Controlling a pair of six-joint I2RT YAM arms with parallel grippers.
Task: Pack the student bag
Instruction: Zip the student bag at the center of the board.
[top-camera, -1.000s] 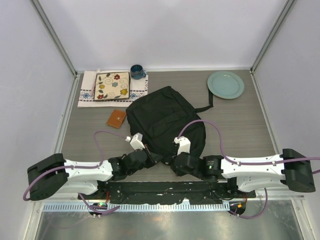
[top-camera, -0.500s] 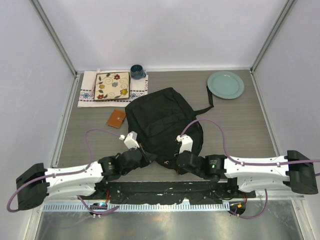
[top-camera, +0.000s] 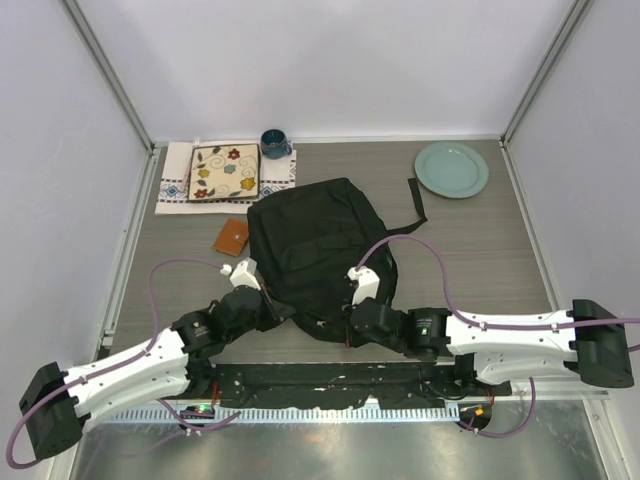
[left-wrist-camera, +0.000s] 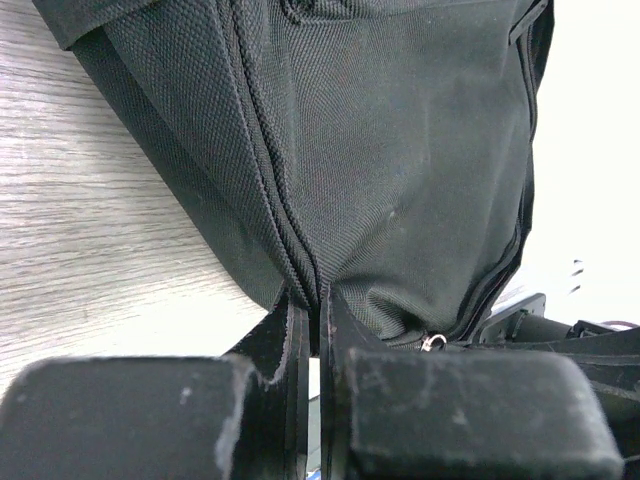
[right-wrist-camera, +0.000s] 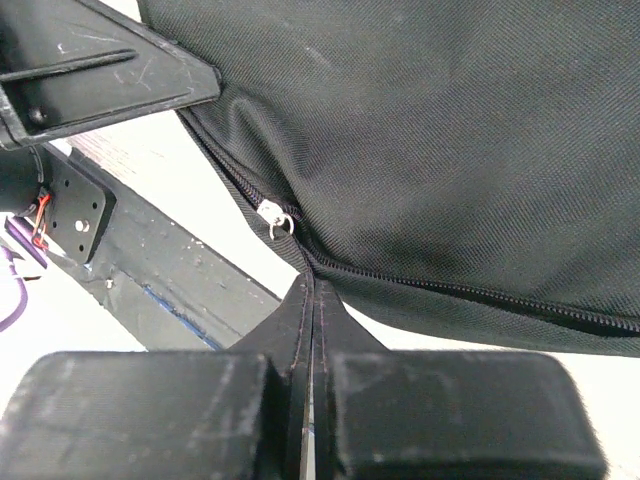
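The student bag (top-camera: 310, 245), a big black fabric backpack, lies flat in the middle of the table. My left gripper (top-camera: 288, 311) is shut on the bag's near left edge. In the left wrist view the left gripper (left-wrist-camera: 312, 305) pinches a fold of the bag (left-wrist-camera: 400, 150) along a zipper seam. My right gripper (top-camera: 340, 325) is shut on the bag's near right edge. In the right wrist view the right gripper (right-wrist-camera: 310, 285) grips the zipper seam just beside a small metal zipper pull (right-wrist-camera: 275, 218). The bag (right-wrist-camera: 450, 130) fills the upper part of that view.
A brown wallet (top-camera: 232, 237) lies left of the bag. At the back left, a flowered square item (top-camera: 224, 172) rests on a patterned cloth (top-camera: 175, 185), with a blue mug (top-camera: 274, 143) beside it. A pale green plate (top-camera: 451, 169) sits at the back right. A bag strap (top-camera: 417, 200) points toward it.
The left gripper has closed on the bag's edge. The left arm has moved to the left, and the right arm and the bag have stayed about where they were.
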